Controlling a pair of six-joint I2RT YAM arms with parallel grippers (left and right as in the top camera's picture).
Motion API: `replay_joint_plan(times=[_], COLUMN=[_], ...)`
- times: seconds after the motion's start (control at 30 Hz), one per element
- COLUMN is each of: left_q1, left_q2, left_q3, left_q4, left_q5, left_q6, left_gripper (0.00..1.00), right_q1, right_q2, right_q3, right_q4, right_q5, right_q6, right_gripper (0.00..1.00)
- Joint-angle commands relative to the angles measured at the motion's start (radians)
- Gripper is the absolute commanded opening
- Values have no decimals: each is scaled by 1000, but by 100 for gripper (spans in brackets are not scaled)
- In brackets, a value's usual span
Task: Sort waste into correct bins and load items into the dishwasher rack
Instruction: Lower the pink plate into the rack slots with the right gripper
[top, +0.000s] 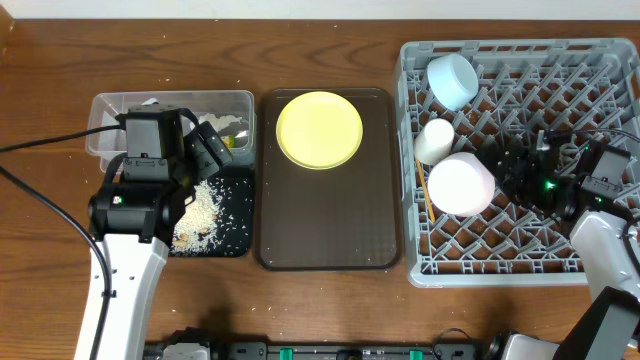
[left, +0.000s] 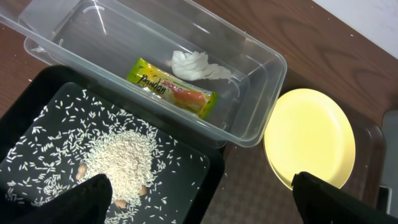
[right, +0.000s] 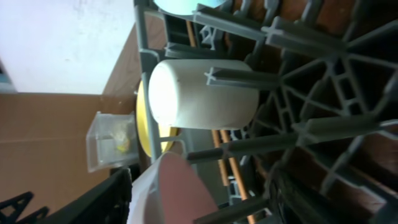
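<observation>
My left gripper (left: 211, 208) (top: 207, 150) is open and empty, high over the black tray (left: 214, 163) that holds loose rice (left: 121, 155). The clear tub (left: 264, 115) behind it holds the yellow-green wrapper (left: 171, 87) and the white tissue (left: 194, 64). The yellow plate (top: 319, 130) lies on the brown tray (top: 330, 220). In the grey rack (top: 520, 262) are the blue bowl (top: 452, 78), the white cup (top: 435, 140), the pinkish bowl (top: 460, 183) and the chopsticks (right: 227, 168). My right gripper (right: 202, 202) (top: 510, 172) is open, its fingers either side of the pinkish bowl's rim (right: 180, 193).
The rack's upright pegs (right: 336, 124) stand close around my right gripper. The white cup (right: 199, 93) lies on its side just beyond the pinkish bowl. A few small brown bits lie among the rice. Cables run off the table's left side (top: 40, 140).
</observation>
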Motion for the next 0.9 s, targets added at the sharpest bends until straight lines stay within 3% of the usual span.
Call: replay_joint_plan(times=[0.0,0.17,0.3,0.47,0.5,0.57,0.6,0.67,0.87], left_q1=[4,4,4,4,4,4,4,4,4], left_q2=[-4,-4,-4,-4,-4,-4,-4,-4,-4], left_q3=[13,13,13,13,13,13,13,13,13], left_q4=[0,0,0,0,0,0,0,0,0], left_q5=[-5,-5,-5,-5,-5,-5,-5,-5,-5], left_q6=[6,6,6,6,6,6,6,6,6], left_gripper=[95,95,95,95,95,95,95,95,95], right_q1=[-8,-8,12,97,119,162,181,204,229], right_q2=[5,5,5,5,5,5,5,5,5], right_q3=[-3,77,224,369,381,389,388,387,387], right_q4=[2,-66,-263,-555,-603,-680,-719,-771,-851], right_q5=[41,55,138,360,407,492,526,565,648], right_q6=[-29,-30,-84,-200,-216,-231,-232,-232,-232], right_gripper=[70,69,68,57,54,33,16,1,1])
